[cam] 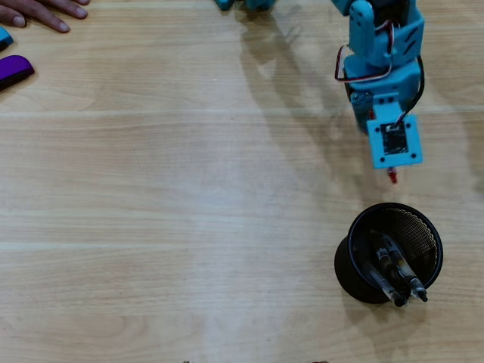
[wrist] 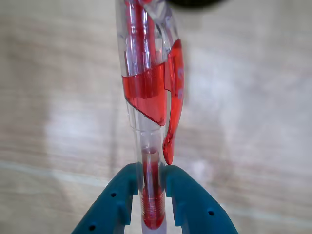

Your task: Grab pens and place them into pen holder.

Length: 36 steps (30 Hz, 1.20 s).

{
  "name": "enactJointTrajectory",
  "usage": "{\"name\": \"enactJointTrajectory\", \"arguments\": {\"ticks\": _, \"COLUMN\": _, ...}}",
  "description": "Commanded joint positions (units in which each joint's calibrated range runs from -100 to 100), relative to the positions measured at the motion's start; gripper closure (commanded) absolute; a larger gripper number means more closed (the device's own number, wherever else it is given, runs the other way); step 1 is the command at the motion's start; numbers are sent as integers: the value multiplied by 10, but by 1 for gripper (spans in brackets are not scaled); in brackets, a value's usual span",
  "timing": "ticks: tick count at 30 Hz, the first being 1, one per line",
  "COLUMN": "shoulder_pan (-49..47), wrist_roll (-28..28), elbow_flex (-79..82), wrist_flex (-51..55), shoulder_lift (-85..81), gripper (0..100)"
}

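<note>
My blue gripper (wrist: 152, 187) is shut on the red pen with a clear barrel (wrist: 148, 87), which points away from the fingers above the wooden table. In the overhead view only the pen's red tip (cam: 392, 177) shows below the gripper and its camera plate (cam: 394, 141), above the holder. The black wire-mesh pen holder (cam: 355, 261) stands at the lower right and holds three dark and clear pens (cam: 393, 272) leaning toward its lower rim. A dark edge of the holder (wrist: 195, 2) shows at the top of the wrist view.
A purple rounded object (cam: 13, 71) and a blue item (cam: 4, 36) lie at the left edge of the wooden table (cam: 166, 197). A person's hand (cam: 38, 12) rests at the top left. The arm's blue base parts (cam: 246, 4) sit at the top edge.
</note>
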Motion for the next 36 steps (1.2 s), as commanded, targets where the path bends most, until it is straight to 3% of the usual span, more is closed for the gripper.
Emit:
{"name": "enactJointTrajectory", "arguments": {"ticks": 1, "shoulder_pan": 33, "wrist_roll": 72, "elbow_flex": -162, "wrist_flex": -2, "shoulder_lift": -84, "gripper": 98}}
{"name": "enactJointTrajectory", "arguments": {"ticks": 4, "shoulder_pan": 60, "wrist_roll": 134, "elbow_flex": -249, "wrist_flex": -141, "shoulder_lift": -54, "gripper": 98}}
{"name": "enactJointTrajectory", "arguments": {"ticks": 11, "shoulder_pan": 79, "wrist_roll": 142, "elbow_flex": -213, "wrist_flex": -562, "shoulder_lift": 67, "gripper": 98}}
{"name": "enactJointTrajectory", "arguments": {"ticks": 15, "shoulder_pan": 83, "wrist_roll": 140, "elbow_flex": -140, "wrist_flex": -725, "shoulder_lift": 118, "gripper": 98}}
{"name": "enactJointTrajectory", "arguments": {"ticks": 21, "shoulder_pan": 94, "wrist_roll": 103, "elbow_flex": -22, "wrist_flex": -756, "shoulder_lift": 148, "gripper": 98}}
{"name": "enactJointTrajectory", "arguments": {"ticks": 27, "shoulder_pan": 99, "wrist_roll": 102, "elbow_flex": 85, "wrist_flex": -757, "shoulder_lift": 149, "gripper": 98}}
{"name": "enactJointTrajectory", "arguments": {"ticks": 31, "shoulder_pan": 93, "wrist_roll": 108, "elbow_flex": 102, "wrist_flex": -759, "shoulder_lift": 142, "gripper": 88}}
{"name": "enactJointTrajectory", "arguments": {"ticks": 36, "shoulder_pan": 93, "wrist_roll": 124, "elbow_flex": 101, "wrist_flex": -875, "shoulder_lift": 141, "gripper": 85}}
